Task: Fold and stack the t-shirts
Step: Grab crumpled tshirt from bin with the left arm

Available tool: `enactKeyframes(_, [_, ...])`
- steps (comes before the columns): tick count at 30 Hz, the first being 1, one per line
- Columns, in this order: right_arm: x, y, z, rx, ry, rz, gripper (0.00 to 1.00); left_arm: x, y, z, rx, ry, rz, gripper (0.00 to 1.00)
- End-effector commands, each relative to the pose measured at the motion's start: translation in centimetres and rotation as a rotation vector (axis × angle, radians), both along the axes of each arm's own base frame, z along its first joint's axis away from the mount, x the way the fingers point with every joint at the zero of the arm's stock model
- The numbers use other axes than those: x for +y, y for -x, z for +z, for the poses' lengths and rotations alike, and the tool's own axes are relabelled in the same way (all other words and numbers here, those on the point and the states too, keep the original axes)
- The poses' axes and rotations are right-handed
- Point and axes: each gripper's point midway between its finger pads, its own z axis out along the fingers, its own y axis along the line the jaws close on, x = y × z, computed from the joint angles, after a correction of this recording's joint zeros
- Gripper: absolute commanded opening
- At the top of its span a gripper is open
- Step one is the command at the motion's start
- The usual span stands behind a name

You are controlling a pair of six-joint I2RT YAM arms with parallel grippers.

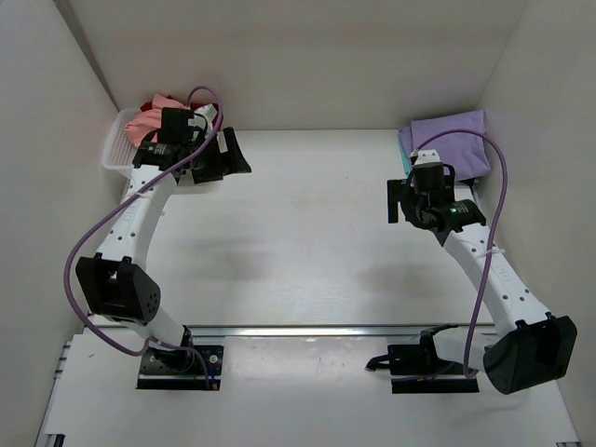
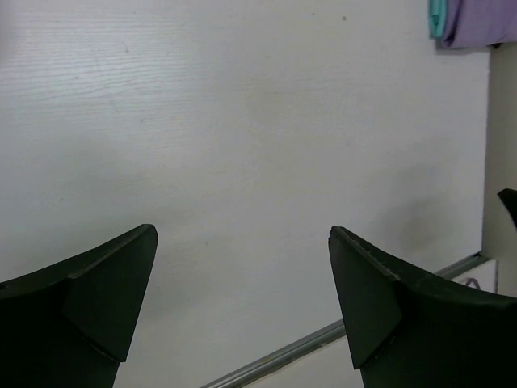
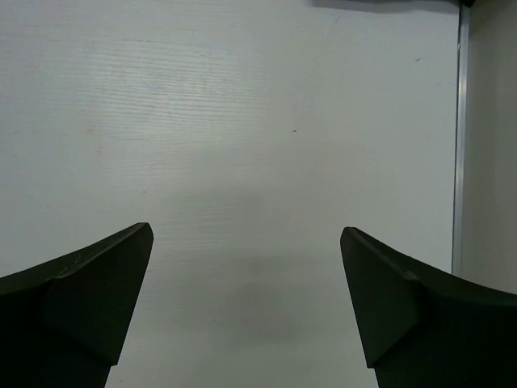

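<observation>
The table [image 1: 298, 233] is white, flat and smooth, with faint thin lines in it. White walls stand around it.

At the far right corner lies a purple t-shirt [image 1: 451, 142]. It is soft cloth, folded into a neat flat square. A teal t-shirt [image 1: 405, 142] peeks out from under its left edge as a thin strip.

At the far left corner sits a white plastic basket [image 1: 114, 149] with little holes in its wall. A pink t-shirt [image 1: 166, 100] and a dark red t-shirt [image 1: 146, 122] are in it, all bunched up and lumpy.

The left gripper [image 2: 242, 242] is just beside the basket. Its two black fingers [image 2: 97, 291] are pointy like wedges and spread wide, with nothing between them, only bare table below.

The right gripper [image 3: 246, 238] is near the purple shirt but not touching it. Its black fingers [image 3: 89, 283] are also spread wide and hold nothing.
</observation>
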Motion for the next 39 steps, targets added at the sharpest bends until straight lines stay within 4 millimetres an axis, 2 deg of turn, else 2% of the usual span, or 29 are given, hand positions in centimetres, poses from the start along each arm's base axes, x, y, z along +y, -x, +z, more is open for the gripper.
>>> enactKeyframes(1, [0.7,0.2,0.8,-0.019,-0.026,0.017,1.00,-1.3,-0.7,3.6,-0.116,0.135,-0.046,0.99])
enactKeyframes(3, [0.5,0.6,0.4,0.000,-0.025,0.018,0.99,-1.3,-0.6,2.3,-0.078,0.160,0.009,0.99])
enactKeyframes(4, [0.4,0.6,0.2,0.006,-0.021,0.018,0.99,-2.1,-0.6,3.8,-0.147,0.172,-0.046,0.98])
enactKeyframes(6, [0.3,0.7,0.1,0.017,-0.021,0.017,0.99,-2.1,-0.1,2.9,-0.154,0.121,-0.042,0.98])
enactKeyframes(10, [0.6,0.8,0.5,0.015,-0.032,0.031,0.99,3.0,-1.3,1.6,-0.172,-0.192,0.111,0.99])
enactKeyframes(11, [0.5,0.9,0.3,0.026,-0.036,0.023,0.99,5.1,-2.5,2.3,-0.196,-0.300,0.178,0.99])
enactKeyframes(12, [0.8,1.1,0.0,0.041,-0.043,0.032,0.99,5.8,-3.4,4.2,-0.236,-0.335,0.209,0.99])
enactKeyframes(13, [0.8,1.2,0.0,0.044,-0.050,0.024,0.99,7.5,-4.9,4.4,-0.227,-0.374,0.272,0.99])
enactKeyframes(14, [1.3,1.6,0.2,0.047,-0.065,0.036,1.00,8.7,-6.5,2.7,-0.178,-0.369,0.319,0.98])
enactKeyframes(16, [2.1,2.2,-0.2,0.065,-0.080,0.052,0.99,10.2,-9.6,3.5,-0.194,-0.337,0.351,0.99])
enactKeyframes(17, [2.5,2.5,-0.6,0.075,-0.084,0.058,0.99,11.5,-10.8,1.5,-0.144,-0.397,0.374,0.99])
enactKeyframes(18, [2.6,3.1,-0.8,0.087,-0.095,0.047,0.99,12.9,-11.8,3.6,-0.191,-0.452,0.440,0.98])
enactKeyframes(19, [3.1,3.6,-1.0,0.106,-0.108,0.064,0.99,13.7,-13.4,4.2,-0.214,-0.467,0.472,0.99])
enactKeyframes(21, [3.8,4.6,-2.0,0.147,-0.143,0.072,0.99,16.2,-15.9,2.9,-0.210,-0.479,0.533,0.98])
enactKeyframes(22, [4.2,5.2,-2.7,0.176,-0.159,0.084,1.00,16.8,-17.0,2.7,-0.218,-0.453,0.545,0.83])
enactKeyframes(23, [4.5,5.8,-3.3,0.198,-0.164,0.097,0.99,17.9,-17.7,2.8,-0.233,-0.434,0.560,0.48])
enactKeyframes(24, [4.7,6.0,-3.6,0.211,-0.165,0.102,0.99,19.4,-18.5,2.1,-0.230,-0.422,0.593,0.00])
enactKeyframes(26, [4.8,6.4,-4.0,0.230,-0.167,0.107,0.99,21.3,-19.5,0.5,-0.233,-0.425,0.630,0.00])
enactKeyframes(27, [4.6,6.5,-4.0,0.230,-0.171,0.105,0.99,21.8,-20.3,0.4,-0.256,-0.408,0.641,0.12])
enactKeyframes(28, [4.6,6.6,-4.3,0.237,-0.172,0.102,0.99,22.0,-20.7,-0.2,-0.262,-0.393,0.646,0.40])
enactKeyframes(29, [4.5,6.4,-4.4,0.247,-0.193,0.092,0.99,22.8,-21.1,-1.4,-0.246,-0.379,0.668,0.49])
enactKeyframes(31, [4.5,6.2,-4.2,0.247,-0.204,0.084,0.99,24.1,-22.5,-2.7,-0.265,-0.347,0.681,0.47])
enactKeyframes(32, [4.6,6.4,-4.3,0.254,-0.209,0.084,0.99,24.0,-23.2,-4.4,-0.246,-0.332,0.685,0.52])
enactKeyframes(33, [4.5,6.3,-4.4,0.257,-0.207,0.077,0.99,24.4,-24.0,-5.9,-0.235,-0.322,0.697,0.66])
enactKeyframes(34, [4.8,6.3,-4.1,0.258,-0.210,0.086,0.99,24.3,-25.0,-6.7,-0.242,-0.315,0.696,0.70])
enactKeyframes(35, [4.9,6.7,-4.3,0.276,-0.206,0.089,0.99,24.2,-25.7,-6.5,-0.261,-0.310,0.696,0.69])
enactKeyframes(37, [5.0,6.8,-4.2,0.279,-0.218,0.081,0.99,24.2,-27.4,-9.0,-0.251,-0.291,0.699,0.70])
enactKeyframes(38, [5.1,7.2,-4.2,0.292,-0.214,0.087,0.99,24.1,-28.1,-8.2,-0.276,-0.280,0.708,0.72])
enactKeyframes(39, [5.0,7.5,-4.4,0.303,-0.222,0.083,0.99,24.2,-28.7,-9.6,-0.266,-0.265,0.717,0.73])
